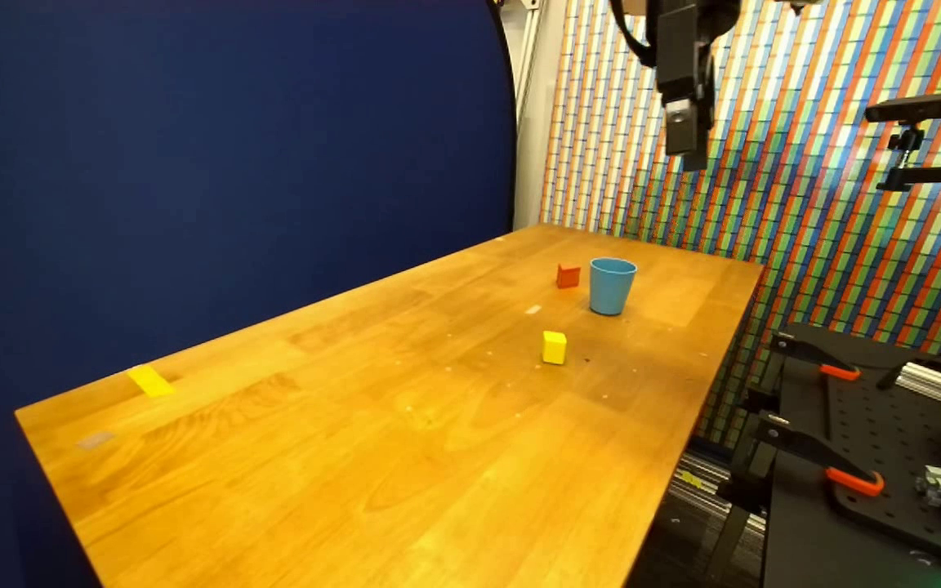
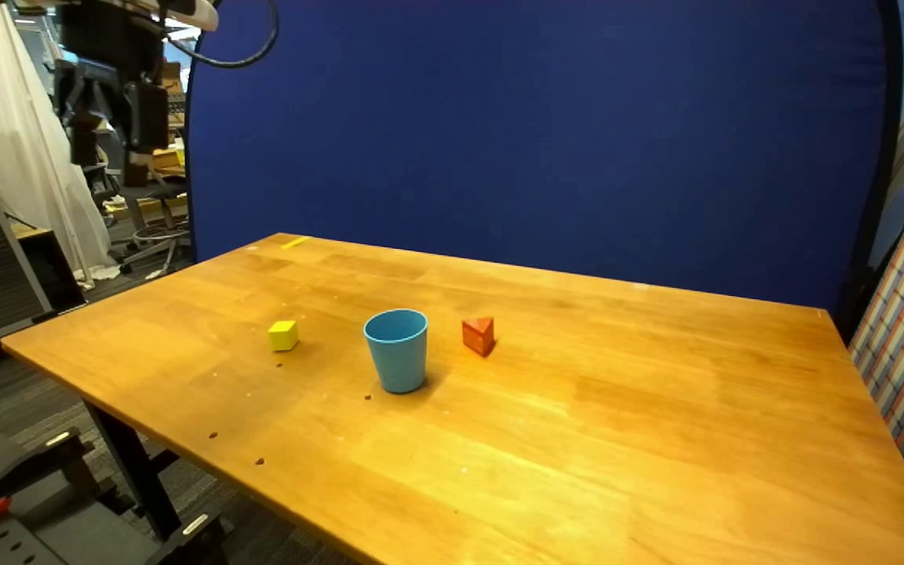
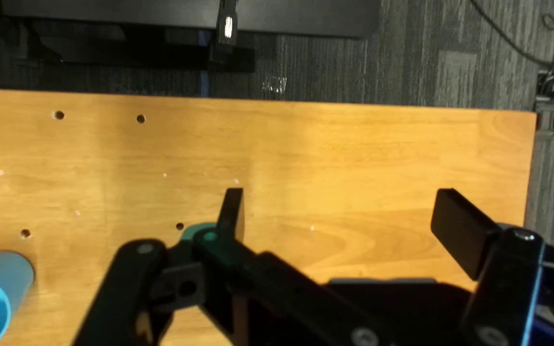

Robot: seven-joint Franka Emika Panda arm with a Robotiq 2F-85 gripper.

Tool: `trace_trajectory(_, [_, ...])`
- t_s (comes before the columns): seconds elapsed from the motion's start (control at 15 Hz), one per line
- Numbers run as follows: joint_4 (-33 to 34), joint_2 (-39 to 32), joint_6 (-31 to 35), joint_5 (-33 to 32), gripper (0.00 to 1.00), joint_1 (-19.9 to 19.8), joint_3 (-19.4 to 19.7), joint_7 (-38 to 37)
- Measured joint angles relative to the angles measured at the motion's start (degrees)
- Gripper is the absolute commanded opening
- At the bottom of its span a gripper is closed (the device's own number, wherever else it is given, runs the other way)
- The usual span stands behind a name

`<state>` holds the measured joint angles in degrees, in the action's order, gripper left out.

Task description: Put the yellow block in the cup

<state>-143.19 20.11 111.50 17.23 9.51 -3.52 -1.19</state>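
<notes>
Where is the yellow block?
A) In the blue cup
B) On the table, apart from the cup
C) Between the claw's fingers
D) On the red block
B: both exterior views show the yellow block on the table, with a gap between it and the blue cup.

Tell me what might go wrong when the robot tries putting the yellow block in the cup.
The yellow block cannot be made out in the wrist view, perhaps hidden behind the open end effector, so the grasp could miss. The cup stands upright, taller than the yellow block, so a low carry might knock it over.
</notes>
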Motion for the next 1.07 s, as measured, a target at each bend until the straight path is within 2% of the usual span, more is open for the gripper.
trace_trajectory(0.27, [6.0,-12.9,8.9,-0.2,1.0,-3.2,0.1,-2.8])
trace_trajectory(0.6, [13.1,-29.0,17.2,0.1,1.0,-3.9,0.0,-7.1])
trace_trajectory(0.87, [18.1,-39.9,20.3,0.3,1.0,-3.9,0.0,-10.0])
trace_trajectory(1.07, [21.2,-45.3,21.5,0.3,1.0,-4.0,0.0,-12.5])
